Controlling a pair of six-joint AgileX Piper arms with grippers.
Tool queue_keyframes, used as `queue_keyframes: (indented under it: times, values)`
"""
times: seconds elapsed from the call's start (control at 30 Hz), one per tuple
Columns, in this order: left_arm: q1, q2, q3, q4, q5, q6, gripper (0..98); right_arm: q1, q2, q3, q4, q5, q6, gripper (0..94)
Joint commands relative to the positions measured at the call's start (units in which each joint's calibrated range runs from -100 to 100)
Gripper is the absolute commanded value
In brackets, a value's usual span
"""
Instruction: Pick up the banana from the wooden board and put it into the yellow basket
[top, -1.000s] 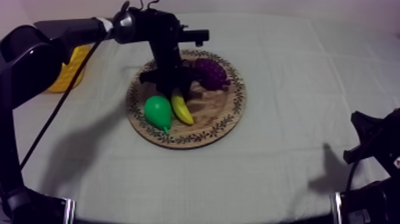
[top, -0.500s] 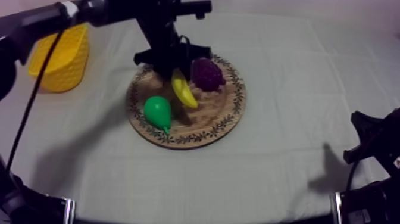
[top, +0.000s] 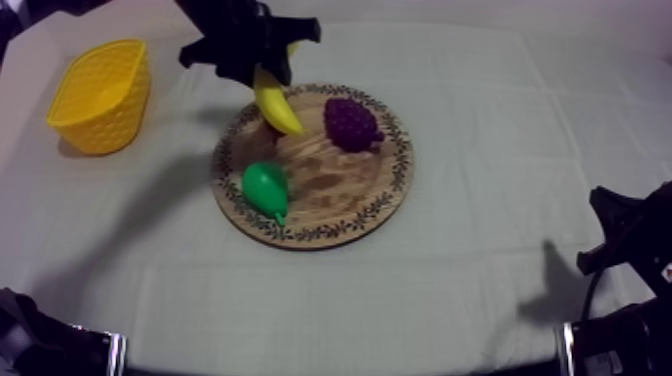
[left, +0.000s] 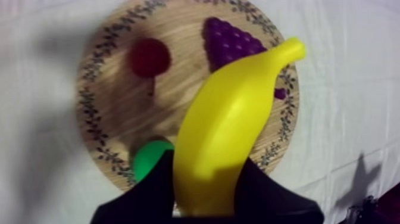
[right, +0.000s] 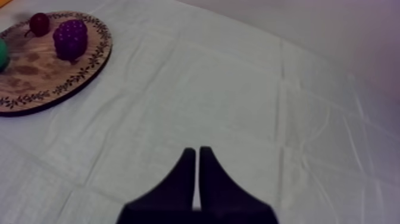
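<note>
The yellow basket (top: 100, 95) is sitting at the left of the worktop (top: 480, 100). To its right, the left gripper (top: 255, 50) is gripping the banana (top: 277, 105) by its middle, holding it in the air over the wooden board (top: 340, 205), near the rim facing the basket. The pear (top: 265, 187), small red fruit (left: 149, 57) and grapes (top: 350, 123) are lying on the board. At far right, the right gripper (right: 197, 156) is resting closed on nothing.

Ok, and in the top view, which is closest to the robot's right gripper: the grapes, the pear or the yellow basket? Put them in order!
Starting from the right gripper, low at the right side:
1. The grapes, on the right part of the wooden board.
2. The pear, on the board's left part.
3. The yellow basket, far off at the left.
</note>
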Motion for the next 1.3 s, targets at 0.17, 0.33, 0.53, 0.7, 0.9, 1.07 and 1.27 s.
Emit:
queue_keyframes:
  times: [0.17,0.33,0.53,0.7,0.9,1.07,1.27]
  values:
    - [-6.8,-4.8,4.6,-0.38,0.0,-1.9,27.3,0.0,0.0,0.0,0.0,0.0,0.0,0.4]
    - [-12.2,-5.6,6.5,-0.99,0.0,-3.9,27.2,0.0,0.0,0.0,0.0,0.0,0.0,0.4]
    - [-18.1,-4.3,7.2,-2.14,-0.5,-5.8,27.0,0.0,0.0,0.0,0.0,0.0,0.0,0.4]
    - [-22.1,-2.9,5.3,-2.75,-0.7,-7.0,26.9,0.0,0.0,0.0,0.0,0.0,0.0,0.4]
    - [-25.9,-0.9,2.6,-3.24,-0.7,-8.0,27.0,0.0,0.0,0.0,0.0,0.0,0.0,0.4]
    - [-28.7,1.4,-0.4,-3.71,-0.8,-8.6,27.0,0.0,0.0,0.0,0.0,0.0,0.0,0.4]
    - [-31.2,4.2,-3.5,-3.94,-1.1,-9.4,27.2,0.0,0.0,0.0,0.0,0.0,0.0,0.4]
